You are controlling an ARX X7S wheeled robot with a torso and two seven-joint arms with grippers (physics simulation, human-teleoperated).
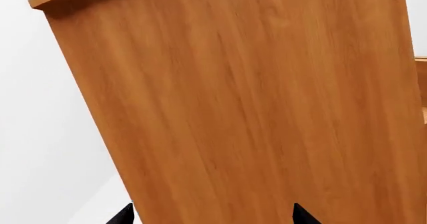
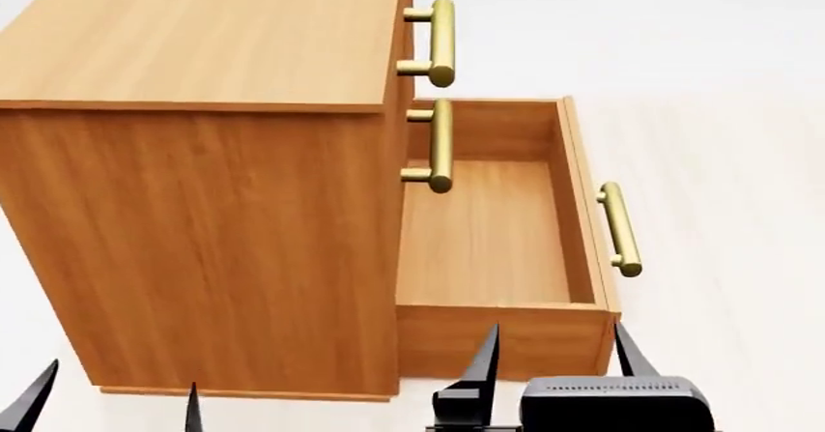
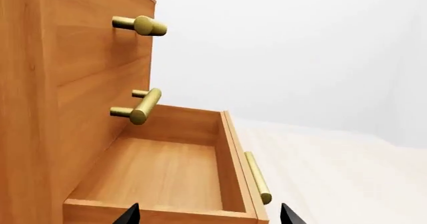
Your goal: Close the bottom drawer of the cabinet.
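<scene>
The cabinet (image 2: 219, 239) stands on a pale floor (image 2: 735, 113), its plain side panel facing the head camera and its three drawer fronts turned toward the right of that view. The bottom drawer (image 2: 484, 244) is pulled well out of the cabinet body, its interior exposed; nothing is seen inside it. Its brass bar handle (image 2: 620, 229) sits on the outer face of the drawer front, apart from both grippers. The two upper drawers are flush with the cabinet, their handles (image 2: 441, 41) (image 2: 440, 145) projecting above the open box.

The right gripper (image 2: 554, 360) hovers just beside the near side wall of the bottom drawer, fingers spread apart and holding nothing; the right wrist view shows the two fingertips (image 3: 128, 215) framing the drawer's near wall (image 3: 153, 214), with no contact evident.

The left gripper (image 2: 110, 393) sits low in front of the cabinet's side panel (image 1: 253, 108), its dark tips parted and empty. Contact with the panel cannot be determined.
</scene>
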